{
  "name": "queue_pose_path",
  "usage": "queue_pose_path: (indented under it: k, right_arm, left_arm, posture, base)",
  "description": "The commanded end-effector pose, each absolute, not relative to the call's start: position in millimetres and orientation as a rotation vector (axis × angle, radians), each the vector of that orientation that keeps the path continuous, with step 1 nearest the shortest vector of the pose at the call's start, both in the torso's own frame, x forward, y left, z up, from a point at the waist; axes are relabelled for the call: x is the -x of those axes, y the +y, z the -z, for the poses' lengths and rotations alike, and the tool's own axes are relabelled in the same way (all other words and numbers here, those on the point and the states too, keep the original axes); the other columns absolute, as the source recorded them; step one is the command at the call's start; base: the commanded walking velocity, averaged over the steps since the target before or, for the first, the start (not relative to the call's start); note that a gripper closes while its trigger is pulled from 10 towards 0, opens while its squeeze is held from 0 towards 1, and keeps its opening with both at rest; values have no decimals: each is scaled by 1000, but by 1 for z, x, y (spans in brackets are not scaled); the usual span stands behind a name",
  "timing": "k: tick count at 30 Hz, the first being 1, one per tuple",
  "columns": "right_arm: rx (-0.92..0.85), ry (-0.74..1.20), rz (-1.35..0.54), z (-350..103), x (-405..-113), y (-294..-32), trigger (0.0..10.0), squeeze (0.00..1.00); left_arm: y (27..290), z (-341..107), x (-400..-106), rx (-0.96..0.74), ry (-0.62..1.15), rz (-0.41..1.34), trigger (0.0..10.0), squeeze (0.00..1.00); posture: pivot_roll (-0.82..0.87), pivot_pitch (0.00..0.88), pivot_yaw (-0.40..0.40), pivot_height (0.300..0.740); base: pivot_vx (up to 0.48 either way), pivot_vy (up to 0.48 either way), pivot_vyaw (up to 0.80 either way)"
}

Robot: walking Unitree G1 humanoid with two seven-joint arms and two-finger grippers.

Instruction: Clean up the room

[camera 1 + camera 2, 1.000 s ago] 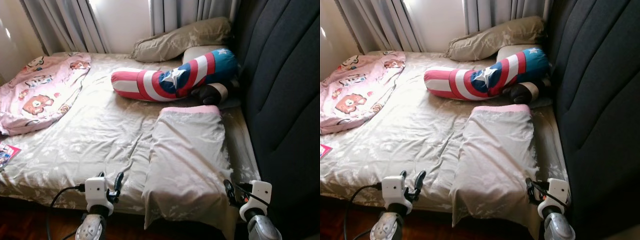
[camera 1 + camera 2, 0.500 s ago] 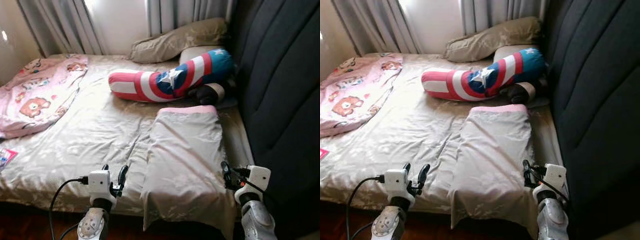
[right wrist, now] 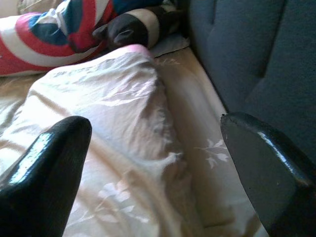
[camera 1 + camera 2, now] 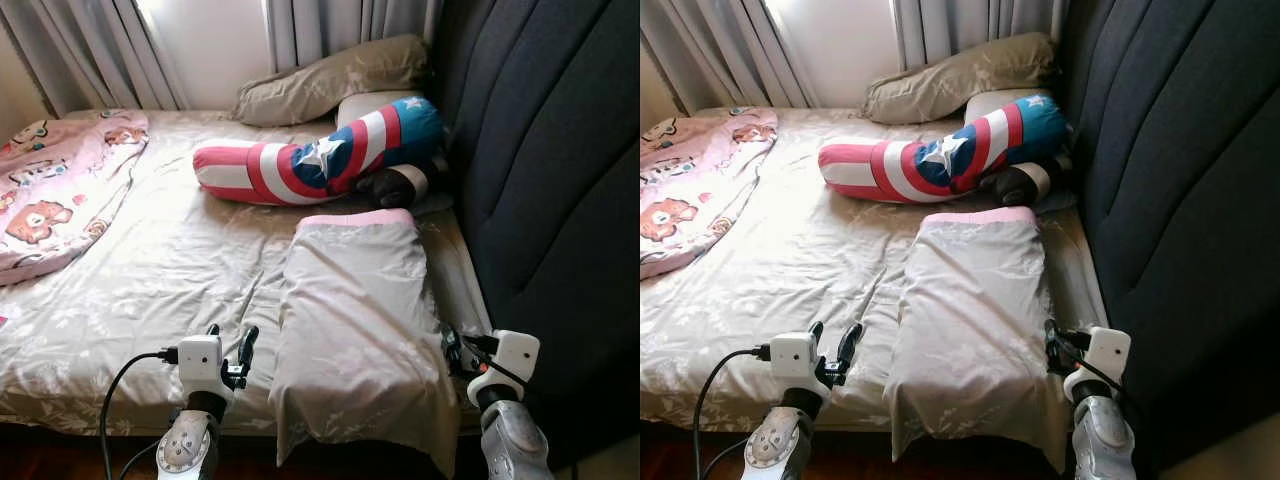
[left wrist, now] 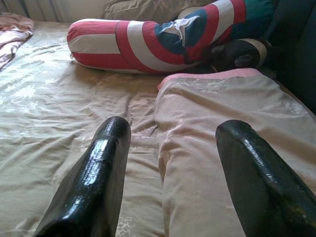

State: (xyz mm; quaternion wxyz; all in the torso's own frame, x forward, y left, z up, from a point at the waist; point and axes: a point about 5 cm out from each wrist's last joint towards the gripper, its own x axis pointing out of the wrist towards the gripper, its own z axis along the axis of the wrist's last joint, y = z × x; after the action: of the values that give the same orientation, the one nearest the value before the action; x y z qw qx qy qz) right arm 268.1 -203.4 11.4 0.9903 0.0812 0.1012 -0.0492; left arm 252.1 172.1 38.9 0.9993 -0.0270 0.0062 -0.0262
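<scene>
A beige pillow with a pink far edge (image 4: 362, 320) lies on the bed's near right part and overhangs the front edge. My left gripper (image 4: 230, 347) stands open just left of the pillow's near end, above the sheet. At the pillow's right side, by the headboard, my right gripper (image 4: 450, 350) is open too. In the left wrist view the black fingers (image 5: 98, 168) stand either side of the pillow's left edge; in the right wrist view the pillow's right edge lies between the wide-apart fingers (image 3: 44, 168). Neither gripper holds anything.
A red, white and blue bolster (image 4: 320, 155) lies across the bed beyond the pillow, with a dark plush (image 4: 395, 185) beside it. A beige pillow (image 4: 320, 85) rests by the curtains. A pink blanket (image 4: 50, 190) covers the far left. The dark padded headboard (image 4: 540, 180) rises on the right.
The camera has shifted right and a little closer, so the bed has slid left in view. Both grippers have come up slightly beside the pillow and stay open.
</scene>
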Motion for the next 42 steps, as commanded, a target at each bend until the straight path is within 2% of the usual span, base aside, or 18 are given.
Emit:
queue_pose_path:
  k: [1, 5, 10, 27, 42]
  right_arm:
    - [-165, 185, 90, -17, -273, -201, 10000, 0]
    - [-151, 197, 91, -17, -274, -201, 10000, 0]
    - [-148, 201, 88, -17, -275, -201, 10000, 0]
    - [-146, 181, 76, -21, -279, -197, 10000, 0]
    - [-137, 165, 19, -25, -281, -194, 10000, 0]
  left_arm:
    - [171, -40, -251, 62, 16, 54, 10000, 0]
    - [170, -41, -251, 64, 17, 55, 10000, 0]
    - [169, -42, -251, 65, 16, 60, 10000, 0]
    - [168, -42, -251, 67, 20, 59, 10000, 0]
    - [169, -55, -258, 82, -27, 41, 10000, 0]
  posture:
    - [-37, 0, 9, 740]
    - [-37, 0, 8, 740]
    - [-38, 0, 9, 740]
    - [-39, 0, 8, 740]
    - [-39, 0, 9, 740]
  base:
    - [0, 0, 0]
    - [0, 0, 0]
    - [249, 0, -701]
    - [249, 0, 0]
    - [0, 0, 0]
